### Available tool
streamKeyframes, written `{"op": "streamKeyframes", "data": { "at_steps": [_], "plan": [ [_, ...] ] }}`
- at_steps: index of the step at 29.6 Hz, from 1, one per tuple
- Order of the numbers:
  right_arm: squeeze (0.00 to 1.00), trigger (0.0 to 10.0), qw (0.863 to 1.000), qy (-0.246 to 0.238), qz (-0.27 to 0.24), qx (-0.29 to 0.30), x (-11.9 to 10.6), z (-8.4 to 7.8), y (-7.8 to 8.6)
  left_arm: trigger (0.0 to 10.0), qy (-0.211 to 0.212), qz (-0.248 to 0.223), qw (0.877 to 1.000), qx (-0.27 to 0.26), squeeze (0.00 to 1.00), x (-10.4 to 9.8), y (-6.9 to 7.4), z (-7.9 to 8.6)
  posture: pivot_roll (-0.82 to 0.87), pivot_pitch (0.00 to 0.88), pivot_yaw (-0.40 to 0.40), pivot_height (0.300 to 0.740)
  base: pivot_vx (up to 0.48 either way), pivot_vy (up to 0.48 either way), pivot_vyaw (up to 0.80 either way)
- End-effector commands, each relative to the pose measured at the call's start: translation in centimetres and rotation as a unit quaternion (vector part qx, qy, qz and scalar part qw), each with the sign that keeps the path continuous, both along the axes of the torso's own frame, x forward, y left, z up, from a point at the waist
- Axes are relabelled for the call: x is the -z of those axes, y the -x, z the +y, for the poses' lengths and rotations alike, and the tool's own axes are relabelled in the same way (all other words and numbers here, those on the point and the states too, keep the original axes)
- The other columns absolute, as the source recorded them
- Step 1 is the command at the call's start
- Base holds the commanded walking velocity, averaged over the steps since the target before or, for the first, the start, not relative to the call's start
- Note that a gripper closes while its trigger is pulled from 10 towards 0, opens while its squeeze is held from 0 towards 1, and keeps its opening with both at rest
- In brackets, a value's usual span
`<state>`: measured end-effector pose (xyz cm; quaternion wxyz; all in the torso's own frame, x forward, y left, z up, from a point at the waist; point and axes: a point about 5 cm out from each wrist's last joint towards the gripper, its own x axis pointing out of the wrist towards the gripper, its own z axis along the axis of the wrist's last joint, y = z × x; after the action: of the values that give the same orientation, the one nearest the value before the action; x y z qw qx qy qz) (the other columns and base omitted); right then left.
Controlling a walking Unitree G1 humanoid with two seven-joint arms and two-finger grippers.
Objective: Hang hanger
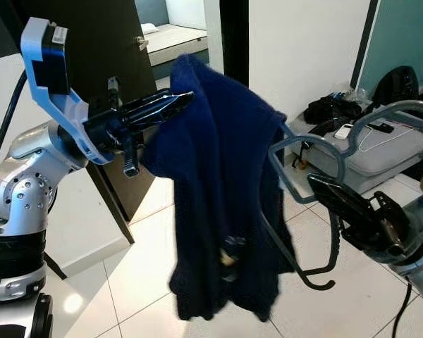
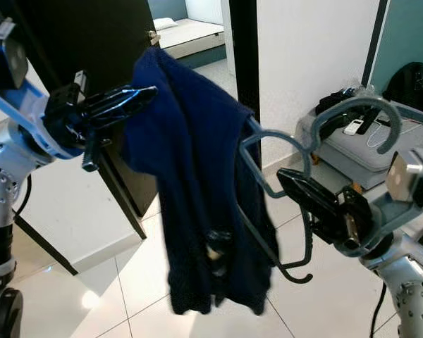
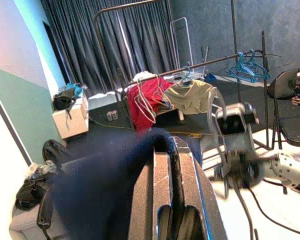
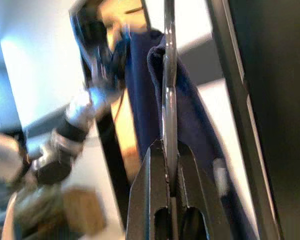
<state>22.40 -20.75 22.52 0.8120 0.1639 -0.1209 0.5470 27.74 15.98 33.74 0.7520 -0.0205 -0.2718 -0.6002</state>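
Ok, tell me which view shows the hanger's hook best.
The right eye view: the blue-grey hanger shows its whole hook curling above the right end effector. The left eye view shows it cropped; the right wrist view sees it edge-on.

The dark blue knitted cloth sweater (image 1: 218, 190) looks soft and fuzzy. The grey-blue plastic hanger (image 1: 307, 151) looks smooth. The white tiled floor (image 1: 127, 282) is shiny.

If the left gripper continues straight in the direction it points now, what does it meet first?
Probably the dark blue garment: the left gripper is shut on its upper edge and points into the cloth. Beyond it likely comes the grey-blue hanger, though depth is unclear.
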Motion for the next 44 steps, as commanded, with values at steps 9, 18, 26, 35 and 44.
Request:
{"op": "streamKeyframes", "data": {
  "at_steps": [9, 18, 26, 35, 44],
  "plan": [
    [0.00, 10.0, 1.000, 0.023, 0.015, -0.015, 1.2, 1.8, -0.3, 0.0, -0.019, -0.018, 1.000, -0.009, 0.00, -0.7, 0.6, 0.5, -0.09, 0.000, 0.140, 0.740, 0.000, 0.000, 0.00],
    [0.00, 10.0, 0.998, 0.060, 0.025, 0.021, 2.3, 1.3, -1.0, 0.0, -0.025, -0.033, 0.999, 0.002, 0.00, -1.1, 1.0, 0.2, -0.09, 0.000, 0.141, 0.740, 0.000, 0.000, 0.00],
    [0.00, 10.0, 0.992, 0.114, 0.027, 0.052, 2.9, 0.7, -1.4, 0.0, -0.026, -0.039, 0.999, 0.008, 0.00, -1.5, 1.2, 0.4, -0.09, 0.000, 0.143, 0.740, 0.000, 0.000, 0.00],
    [0.00, 10.0, 0.991, 0.127, 0.026, 0.019, 3.6, 2.5, -1.2, 0.0, -0.025, -0.040, 0.999, 0.017, 0.00, -1.6, 1.3, 0.1, -0.09, 0.000, 0.147, 0.740, 0.000, 0.000, 0.00],
    [0.00, 10.0, 1.000, 0.000, -0.014, 0.005, 0.9, 2.3, -1.1, 0.0, -0.028, -0.039, 0.999, 0.017, 0.00, -1.4, 1.4, 0.1, -0.08, 0.000, 0.145, 0.740, 0.000, 0.000, 0.00]
  ]
}}
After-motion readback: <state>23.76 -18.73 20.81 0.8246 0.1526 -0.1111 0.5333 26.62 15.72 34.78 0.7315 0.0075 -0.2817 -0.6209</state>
